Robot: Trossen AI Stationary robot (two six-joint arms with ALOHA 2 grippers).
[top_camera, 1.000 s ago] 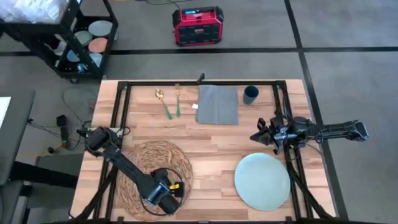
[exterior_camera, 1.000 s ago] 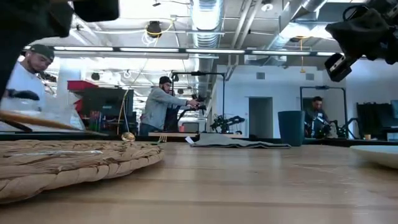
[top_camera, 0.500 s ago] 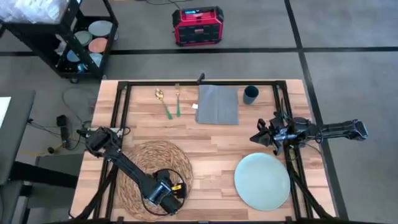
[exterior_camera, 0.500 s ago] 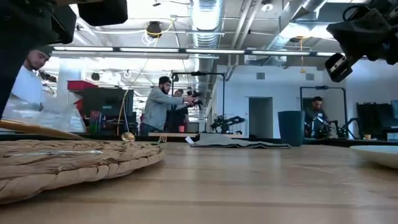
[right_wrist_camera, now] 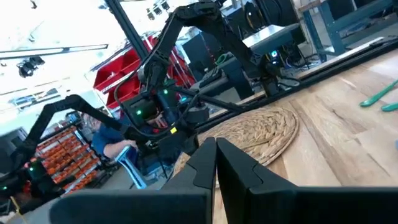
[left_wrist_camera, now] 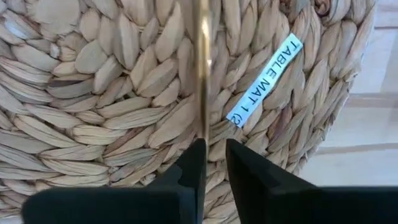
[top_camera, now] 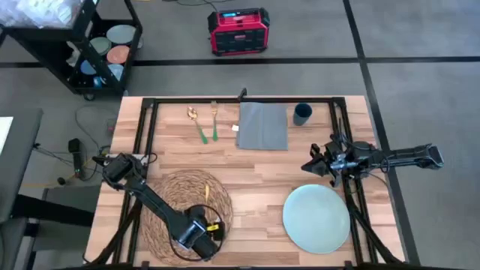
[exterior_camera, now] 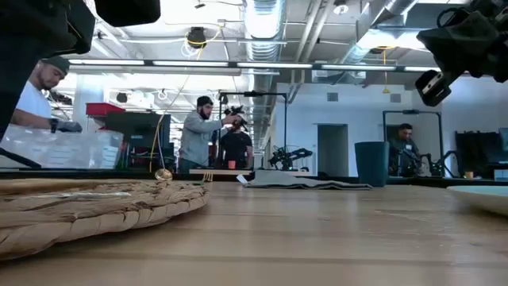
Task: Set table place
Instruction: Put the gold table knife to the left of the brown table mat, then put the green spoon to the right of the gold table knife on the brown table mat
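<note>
Your left tool [left_wrist_camera: 211, 155] pinches a gold utensil [left_wrist_camera: 203, 68] over the mat [top_camera: 187, 214] | right tool [right_wrist_camera: 214, 155] clenched, empty, beside the plate [top_camera: 316, 217] (off mat) | napkin [top_camera: 263, 125], cup [top_camera: 302, 114], cutlery [top_camera: 206, 124] unplaced at desk's [top_camera: 262, 169] far edge.
</note>
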